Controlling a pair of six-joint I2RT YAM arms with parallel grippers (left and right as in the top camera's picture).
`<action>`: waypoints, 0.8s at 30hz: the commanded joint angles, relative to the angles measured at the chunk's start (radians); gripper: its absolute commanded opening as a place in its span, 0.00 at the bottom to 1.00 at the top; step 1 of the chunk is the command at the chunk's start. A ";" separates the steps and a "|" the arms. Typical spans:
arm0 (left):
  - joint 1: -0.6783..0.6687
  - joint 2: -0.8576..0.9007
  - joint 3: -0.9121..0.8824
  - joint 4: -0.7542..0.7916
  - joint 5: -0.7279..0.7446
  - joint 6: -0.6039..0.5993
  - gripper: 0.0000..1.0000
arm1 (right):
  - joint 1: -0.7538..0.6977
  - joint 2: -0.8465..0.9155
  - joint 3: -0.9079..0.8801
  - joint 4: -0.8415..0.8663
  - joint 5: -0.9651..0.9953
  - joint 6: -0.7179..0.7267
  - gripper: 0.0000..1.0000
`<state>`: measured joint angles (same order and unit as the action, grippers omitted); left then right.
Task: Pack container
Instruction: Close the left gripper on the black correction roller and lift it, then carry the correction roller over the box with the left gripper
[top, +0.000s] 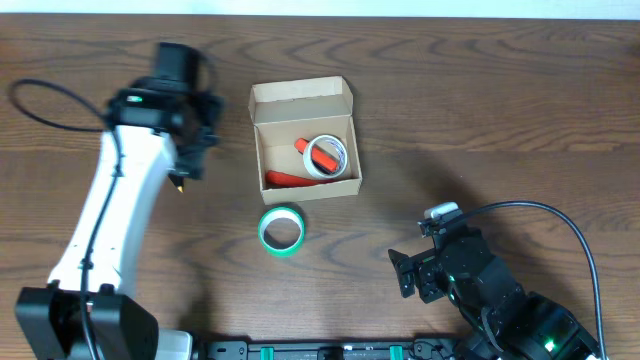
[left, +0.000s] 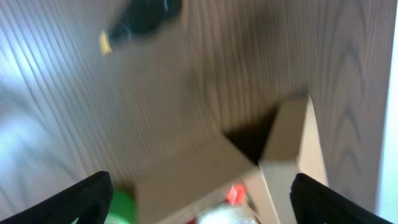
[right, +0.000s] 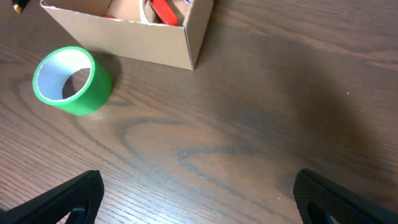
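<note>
Wood table (top: 500, 120): cardboard box (top: 300, 94), green tape (top: 270, 243)

Even light, blurred left-wrist view

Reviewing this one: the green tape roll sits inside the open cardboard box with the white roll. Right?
No. The green tape roll lies on the table outside the cardboard box, close to its front wall. The white roll is inside the open box. The overhead view shows this.

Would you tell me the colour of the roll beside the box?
The roll is green; clearest in the right wrist view.
</note>
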<state>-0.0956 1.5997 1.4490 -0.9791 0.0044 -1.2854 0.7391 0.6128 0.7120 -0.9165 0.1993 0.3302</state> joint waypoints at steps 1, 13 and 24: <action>0.117 0.046 0.018 -0.006 0.031 0.421 0.96 | 0.008 -0.005 -0.002 0.000 0.014 0.014 0.99; 0.273 0.297 0.018 0.096 0.074 0.903 0.96 | 0.008 -0.005 -0.002 0.000 0.014 0.013 0.99; 0.285 0.453 0.019 0.185 0.111 0.979 0.96 | 0.008 -0.005 -0.002 0.000 0.014 0.013 0.99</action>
<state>0.1818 2.0148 1.4536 -0.7971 0.0887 -0.3592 0.7391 0.6128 0.7120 -0.9165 0.1997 0.3302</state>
